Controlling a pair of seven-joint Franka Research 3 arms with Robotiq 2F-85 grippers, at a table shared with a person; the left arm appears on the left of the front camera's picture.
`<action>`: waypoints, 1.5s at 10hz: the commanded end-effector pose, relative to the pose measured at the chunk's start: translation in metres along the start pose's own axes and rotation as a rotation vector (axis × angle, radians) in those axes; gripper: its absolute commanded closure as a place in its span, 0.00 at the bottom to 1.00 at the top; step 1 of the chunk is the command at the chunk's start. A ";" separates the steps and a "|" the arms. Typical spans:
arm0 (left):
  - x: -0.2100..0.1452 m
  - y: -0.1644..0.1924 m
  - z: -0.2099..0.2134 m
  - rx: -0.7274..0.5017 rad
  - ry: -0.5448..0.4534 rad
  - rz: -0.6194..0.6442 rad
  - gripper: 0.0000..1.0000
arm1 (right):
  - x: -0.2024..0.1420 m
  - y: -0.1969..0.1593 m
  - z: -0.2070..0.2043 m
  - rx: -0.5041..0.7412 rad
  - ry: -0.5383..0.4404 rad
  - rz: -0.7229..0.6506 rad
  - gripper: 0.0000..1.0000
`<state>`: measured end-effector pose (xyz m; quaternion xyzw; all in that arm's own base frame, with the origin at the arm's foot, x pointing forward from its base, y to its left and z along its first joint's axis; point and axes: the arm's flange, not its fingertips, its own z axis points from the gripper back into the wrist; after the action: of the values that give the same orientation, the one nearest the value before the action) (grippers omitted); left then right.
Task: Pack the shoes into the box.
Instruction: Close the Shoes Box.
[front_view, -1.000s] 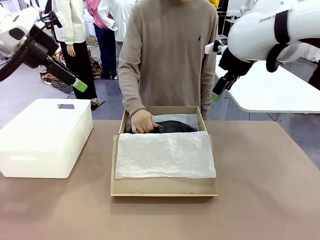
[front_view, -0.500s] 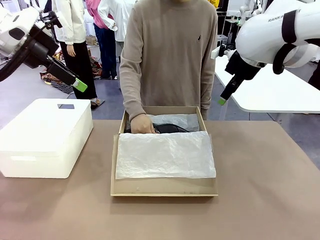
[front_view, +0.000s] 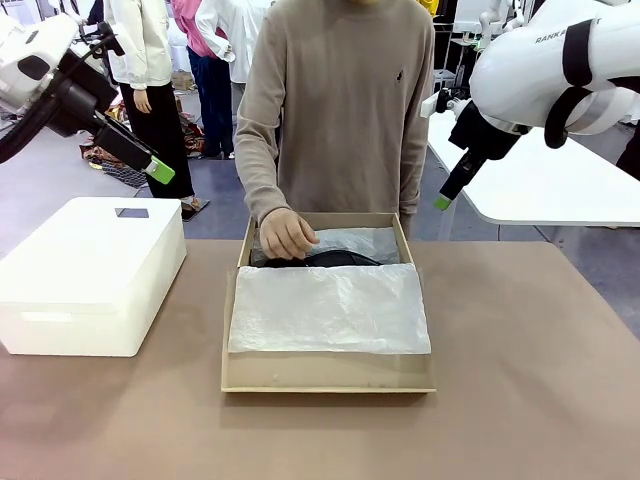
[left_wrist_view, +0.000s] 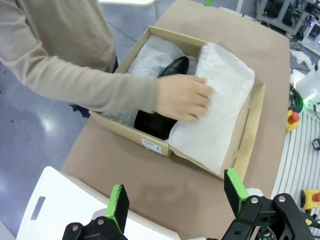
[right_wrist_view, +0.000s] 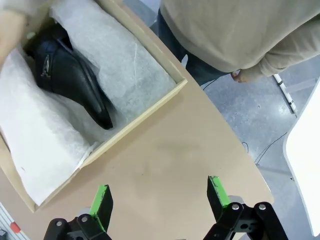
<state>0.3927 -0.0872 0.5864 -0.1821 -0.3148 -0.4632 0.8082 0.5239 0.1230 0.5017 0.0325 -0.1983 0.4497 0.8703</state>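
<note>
Packing looks nearly done: glossy black leather dress shoes (right_wrist_view: 70, 75) lie at the far end of the open brown cardboard shoebox (front_view: 325, 375), a person's hand (left_wrist_view: 182, 97) on the white crinkled tissue paper (front_view: 330, 310); left gripper (left_wrist_view: 176, 187) and right gripper (right_wrist_view: 159, 189) hang wide-jawed, empty.

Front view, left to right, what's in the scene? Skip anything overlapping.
White rounded plastic box → brown cardboard shoebox lined with white tissue paper → white side table off the far right.
</note>
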 end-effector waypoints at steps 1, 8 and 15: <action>0.000 -0.001 -0.001 -0.002 -0.023 0.010 0.00 | -0.017 -0.018 0.004 0.054 -0.028 0.165 0.00; 0.000 -0.001 -0.001 -0.002 -0.023 0.010 0.00 | -0.069 -0.063 -0.002 0.255 -0.229 0.647 0.00; 0.000 -0.001 -0.001 -0.002 -0.023 0.010 0.00 | -0.069 -0.071 0.001 0.342 -0.228 0.590 0.37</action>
<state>0.3927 -0.0872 0.5864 -0.1821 -0.3148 -0.4632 0.8082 0.5380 0.0288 0.4804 0.1547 -0.2150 0.7061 0.6567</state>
